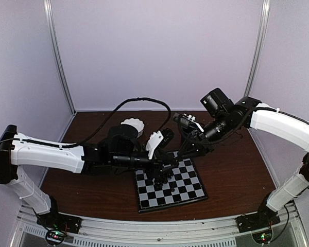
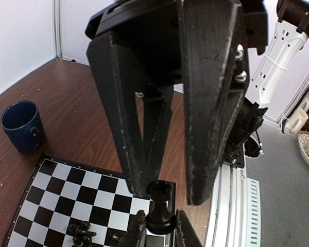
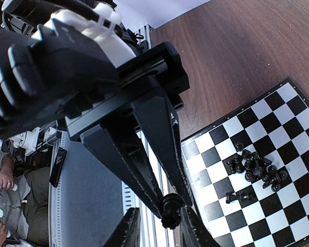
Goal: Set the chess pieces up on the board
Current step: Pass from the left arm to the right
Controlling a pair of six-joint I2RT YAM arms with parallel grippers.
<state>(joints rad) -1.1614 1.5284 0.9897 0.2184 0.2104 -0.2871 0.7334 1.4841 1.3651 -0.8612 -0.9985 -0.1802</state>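
Note:
The board [image 1: 188, 193] lies at the table's middle front, with a cluster of black chess pieces [image 1: 164, 181] on it. My left gripper [image 1: 159, 175] is well above the board. In the left wrist view the left gripper [image 2: 162, 229] is shut on a black chess piece [image 2: 161, 206], upright above the board's [image 2: 56, 190] corner. My right gripper [image 1: 182, 153] hangs by the board's far edge. In the right wrist view the right gripper [image 3: 167, 218] is open by the black chess piece [image 3: 171, 206] in the left gripper, off the board's [image 3: 283, 221] edge. Several pieces [image 3: 255, 167] are bunched together there, and one [image 3: 240, 196] lies flat.
A dark blue mug [image 2: 21, 125] stands on the brown table beyond the board. A white scalloped bowl [image 1: 133, 125] sits at the back behind my left arm. A metal rail [image 1: 159, 234] runs along the table's near edge.

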